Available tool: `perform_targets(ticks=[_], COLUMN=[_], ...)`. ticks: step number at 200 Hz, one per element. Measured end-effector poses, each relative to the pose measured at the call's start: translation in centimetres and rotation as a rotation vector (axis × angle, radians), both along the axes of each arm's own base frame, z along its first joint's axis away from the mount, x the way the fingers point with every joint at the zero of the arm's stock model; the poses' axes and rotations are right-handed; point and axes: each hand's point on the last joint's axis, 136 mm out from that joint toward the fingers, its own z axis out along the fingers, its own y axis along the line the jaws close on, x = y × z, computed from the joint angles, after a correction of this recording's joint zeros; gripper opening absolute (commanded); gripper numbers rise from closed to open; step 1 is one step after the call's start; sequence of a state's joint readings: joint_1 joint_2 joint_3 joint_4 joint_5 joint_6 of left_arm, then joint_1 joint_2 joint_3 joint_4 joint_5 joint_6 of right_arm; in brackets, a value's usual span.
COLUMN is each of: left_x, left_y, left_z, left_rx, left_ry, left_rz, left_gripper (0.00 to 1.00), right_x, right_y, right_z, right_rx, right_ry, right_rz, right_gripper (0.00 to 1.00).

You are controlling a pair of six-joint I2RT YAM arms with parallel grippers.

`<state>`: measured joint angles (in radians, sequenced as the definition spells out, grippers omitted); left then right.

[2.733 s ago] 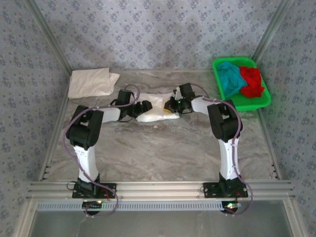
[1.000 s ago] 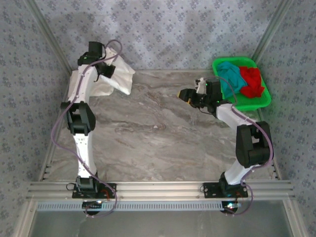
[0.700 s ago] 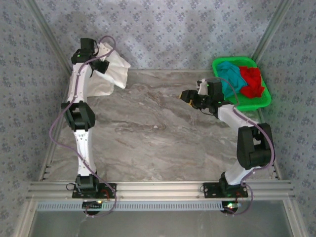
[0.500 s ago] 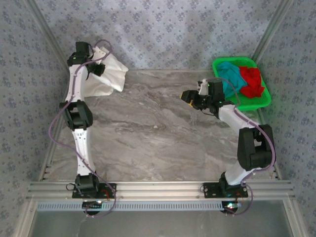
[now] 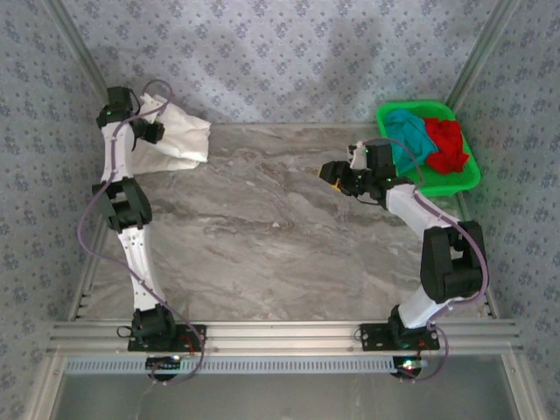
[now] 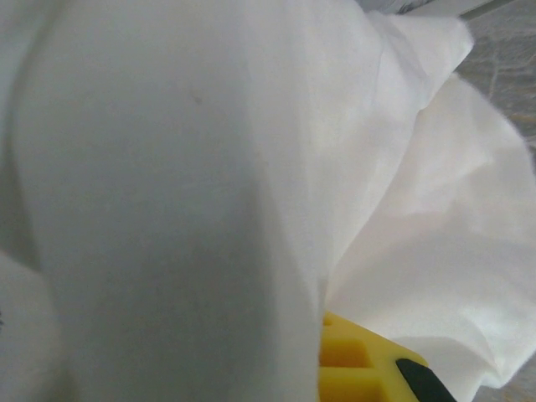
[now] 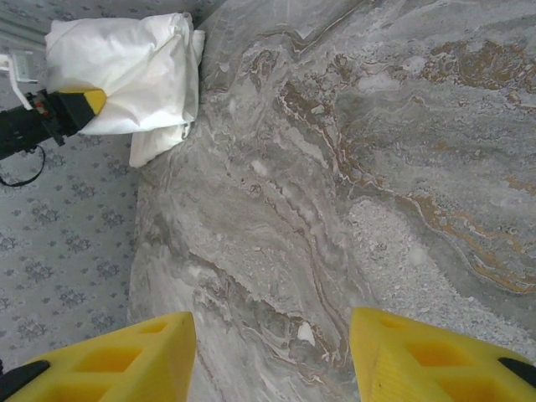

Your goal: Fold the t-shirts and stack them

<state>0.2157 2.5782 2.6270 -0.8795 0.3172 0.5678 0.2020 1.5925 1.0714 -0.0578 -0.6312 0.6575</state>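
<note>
My left gripper [image 5: 149,129] reaches into the far left corner, shut on a folded white t-shirt [image 5: 182,136]. That shirt hangs over another white t-shirt [image 5: 162,161] lying on the table there. In the left wrist view the white cloth [image 6: 209,184] drapes over one yellow finger [image 6: 360,368]. The right wrist view shows the same white bundle [image 7: 126,67] with the left gripper's yellow tip [image 7: 82,102] against it. My right gripper [image 5: 331,172] hovers open over bare table, nothing between its fingers [image 7: 109,360]. A teal t-shirt [image 5: 407,140] and a red t-shirt [image 5: 448,144] lie crumpled in the basket.
The green plastic basket [image 5: 455,182] stands at the far right, just behind my right arm. The marble table [image 5: 271,227] stretches between the arms. Patterned walls and aluminium rails [image 5: 87,79] close in the far corners.
My left arm has swung further left and carried the white t-shirt toward the far left corner, over the other white shirt. The right gripper has opened and risen.
</note>
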Motion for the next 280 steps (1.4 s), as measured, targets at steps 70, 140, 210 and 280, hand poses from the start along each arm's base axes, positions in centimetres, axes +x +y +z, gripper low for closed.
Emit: perform_targets(ticks=[70, 140, 210, 280], left_x=[1.0, -13.3, -27.2, -29.0], left_y=[4.3, 6.2, -2.7, -3.7], left_z=[-1.1, 20.6, 9.2, -5.1], left_rx=[-0.017, -0.117, -0.231, -0.110], left_ry=[-0.016, -0.415, -0.507, -0.361], left_rz=[0.149, 0.441, 0.637, 0.625], left_gripper=[0.98, 0.98, 0.98, 0.98], right_x=[-0.1, 0.9, -0.7, -3.3], right_y=[0.2, -1.0, -11.7, -23.3], right_z=[1.3, 3.1, 1.0, -6.6], right_rx=[-0.037, -0.133, -0.692, -0.960], right_ry=[-0.032, -0.139, -0.326, -0.280], right_rz=[0.006, -0.039, -0.384, -0.601], right_gripper=[0.57, 0.75, 1.00, 1.00])
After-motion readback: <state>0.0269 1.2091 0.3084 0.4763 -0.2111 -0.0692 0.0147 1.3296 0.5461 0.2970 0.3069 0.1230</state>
